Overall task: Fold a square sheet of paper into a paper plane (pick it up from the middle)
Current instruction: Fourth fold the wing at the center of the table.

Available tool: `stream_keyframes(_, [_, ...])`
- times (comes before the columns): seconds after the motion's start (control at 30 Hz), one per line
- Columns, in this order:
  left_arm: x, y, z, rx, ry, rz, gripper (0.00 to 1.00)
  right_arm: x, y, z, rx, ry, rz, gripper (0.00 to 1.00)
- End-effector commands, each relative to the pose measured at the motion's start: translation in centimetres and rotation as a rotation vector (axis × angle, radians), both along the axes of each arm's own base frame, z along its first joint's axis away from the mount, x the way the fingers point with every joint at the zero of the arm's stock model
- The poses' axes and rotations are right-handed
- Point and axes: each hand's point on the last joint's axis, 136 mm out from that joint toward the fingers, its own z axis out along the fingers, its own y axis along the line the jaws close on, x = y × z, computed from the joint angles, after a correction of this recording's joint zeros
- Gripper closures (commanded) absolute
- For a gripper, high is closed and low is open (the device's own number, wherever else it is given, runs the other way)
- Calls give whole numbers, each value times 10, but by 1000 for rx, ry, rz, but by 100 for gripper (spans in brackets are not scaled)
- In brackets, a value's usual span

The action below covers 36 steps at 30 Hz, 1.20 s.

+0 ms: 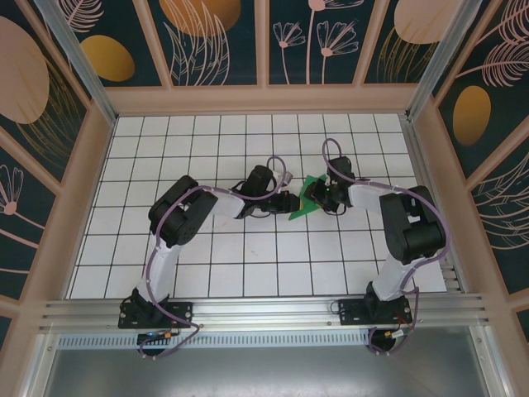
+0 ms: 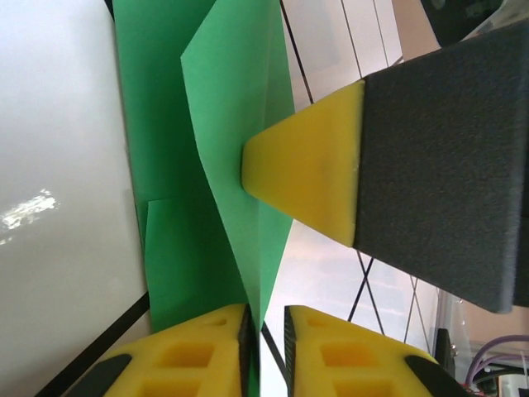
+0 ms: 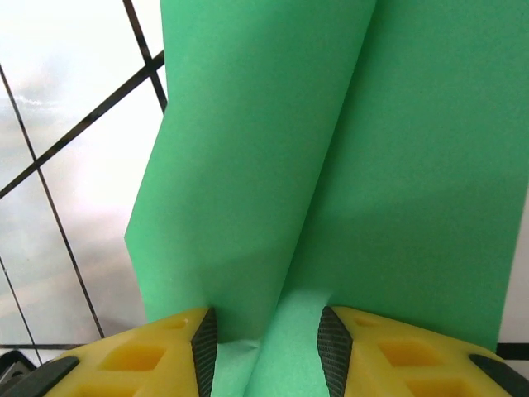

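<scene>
The green sheet of paper [image 1: 304, 203] lies mid-table, folded into a narrow, pointed, creased shape; I cannot tell whether it has the form of the paper plane. My left gripper [image 1: 287, 201] meets it from the left and my right gripper [image 1: 321, 197] from the right. In the left wrist view the paper [image 2: 231, 124] runs down against the left pad. The left gripper [image 2: 273, 318] is open by a narrow gap that shows the table. A yellow-tipped finger [image 2: 310, 169] of the right gripper presses on the paper. In the right wrist view the right gripper [image 3: 264, 331] stands open astride a raised fold of the paper [image 3: 331, 149].
The white gridded table [image 1: 248, 256] is walled by wooden panels on three sides [image 1: 264, 99]. An aluminium rail [image 1: 264, 308] with both arm bases runs along the near edge. Both arms reach inward and nearly touch over the middle.
</scene>
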Motion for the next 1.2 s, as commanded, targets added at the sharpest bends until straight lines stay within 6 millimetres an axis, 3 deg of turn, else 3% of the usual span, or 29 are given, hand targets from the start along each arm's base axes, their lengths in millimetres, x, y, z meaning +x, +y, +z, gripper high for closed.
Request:
stream_keyframes(0.0, [3,6,18,-15,-6,16,75,-28,-28,-40,-154,163,-73,58])
stream_keyframes(0.27, [6,28,38,-9,-62,79,70,-29,-27,-43,-168,184,-85,57])
stream_keyframes(0.47, [-4,24,66,-120,-119,38,70,-32,-27,-51,-158,217,-110,55])
stream_keyframes(0.87, [-19,0,39,-63,-111,-54,73,-42,-29,-67,-160,285,-148,53])
stream_keyframes(1.17, [-17,-2,11,17,-86,-68,72,-44,-29,-71,-156,302,-156,54])
